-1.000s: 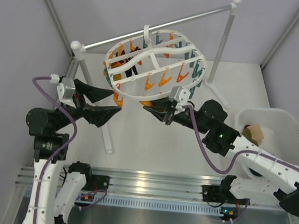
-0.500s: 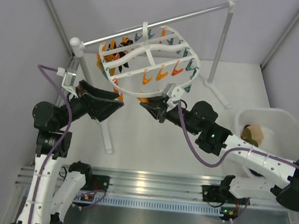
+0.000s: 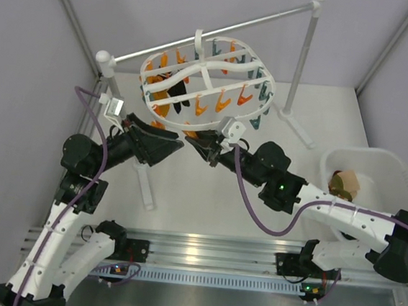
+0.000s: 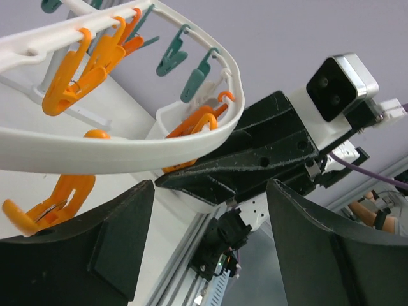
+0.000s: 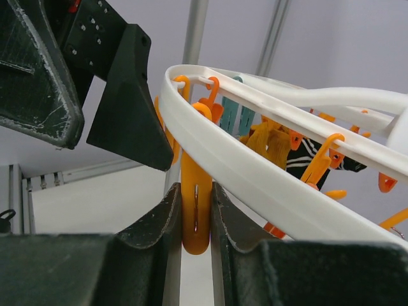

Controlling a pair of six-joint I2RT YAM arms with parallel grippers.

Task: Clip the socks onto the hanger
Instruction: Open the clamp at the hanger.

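White hanger [image 3: 205, 126]: hung from the rail [image 3: 275, 17] by its top hook and tilted, with its near rim lowest, above the table [image 3: 207, 197].
Pegs: orange and teal ones are seen along the rim and cross bars; most hang empty.
Dark sock [image 3: 179, 94]: clipped inside the frame, towards its left half; in the right wrist view black fabric with white stripes is seen behind the rim.
Tan sock [image 3: 346, 182]: left in the bin [image 3: 397, 172] at the right of the table, well apart from the hanger.
Right gripper [image 5: 196, 197]: raised under the near rim; its fingers are pressed narrowly on the orange peg [image 5: 196, 223] that hangs from that rim, one finger on each flat side.
Orange peg: held upright, its hook looped over the rim; whether its jaws are parted cannot be told.
Left gripper [image 3: 170, 139]: raised just left of the right gripper, tips pointed towards it; the fingers are spread wide and nothing is held between them.
Left wrist view: the near rim is seen crossing above the wide gap between the fingers, with the right gripper's black body just beyond it.
Gap between grippers: small, and no contact is seen.
Rail: carried on two white posts, slanted across the back of the table.
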